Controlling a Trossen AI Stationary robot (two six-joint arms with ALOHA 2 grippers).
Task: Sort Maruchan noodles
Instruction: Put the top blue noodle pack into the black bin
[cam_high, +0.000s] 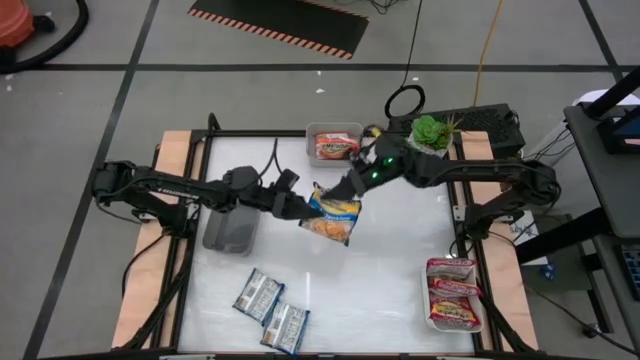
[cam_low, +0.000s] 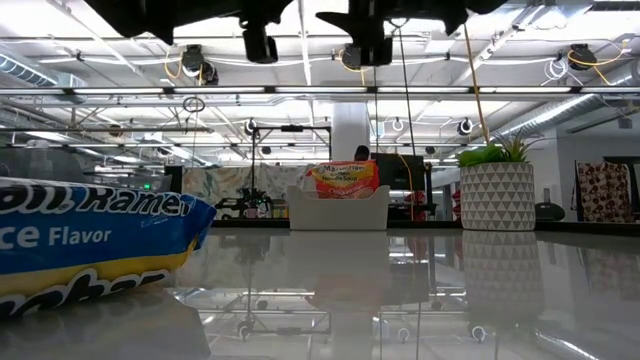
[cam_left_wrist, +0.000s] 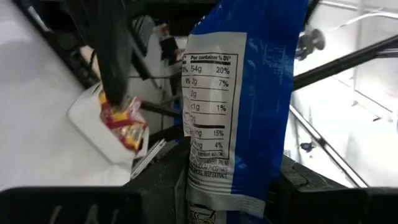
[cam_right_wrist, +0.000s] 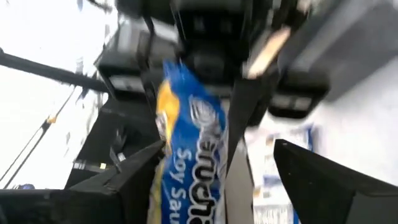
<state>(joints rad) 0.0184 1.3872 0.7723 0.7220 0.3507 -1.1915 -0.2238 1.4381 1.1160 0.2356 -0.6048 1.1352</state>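
A blue-and-yellow Maruchan packet (cam_high: 333, 216) is up in the air over the table's middle, between both arms. My left gripper (cam_high: 302, 209) is at its left end, shut on it; the packet's label side (cam_left_wrist: 214, 118) fills the left wrist view. My right gripper (cam_high: 352, 188) is open at the packet's far right corner, its fingers on either side of the packet (cam_right_wrist: 193, 155). Two blue-silver packets (cam_high: 272, 310) lie flat near the near edge. One of them (cam_low: 90, 250) shows large in the low view. My left gripper pinches the packet's left end (cam_left_wrist: 214, 190) between its two fingers, coming about level from the table's left. The packet is lifted clear of the table and reaches out past the fingers toward the right arm.
A white tray (cam_high: 334, 132) at the far edge holds an orange-red packet (cam_low: 342, 178). A grey tray (cam_high: 232, 228) sits under the left arm. A white tray (cam_high: 455, 322) at the right near corner holds maroon packets. A potted plant (cam_high: 432, 132) stands by the far right.
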